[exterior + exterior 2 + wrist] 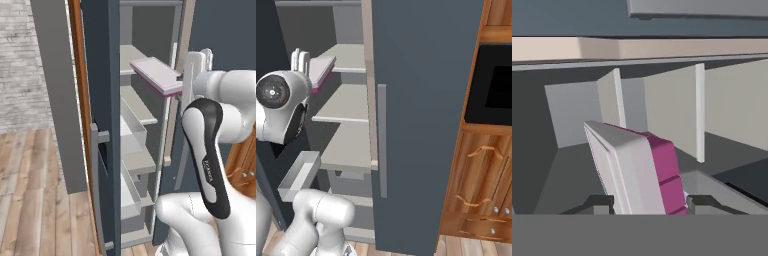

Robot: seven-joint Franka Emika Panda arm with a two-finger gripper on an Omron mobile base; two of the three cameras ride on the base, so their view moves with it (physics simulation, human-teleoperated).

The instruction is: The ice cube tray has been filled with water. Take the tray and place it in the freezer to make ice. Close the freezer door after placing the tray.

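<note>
While the gripper (646,204) clamps the ice cube tray (156,75) at its near end, the tray hangs in front of the open freezer (131,150).
Seen from the hand, the two fingertips (602,204) press either side of the tray, pale top to the left, magenta edge to the right. From the left base, the tray sits level, just above a grey shelf (137,106), between the open freezer door (102,125) and the shut plain door (421,125).
</note>
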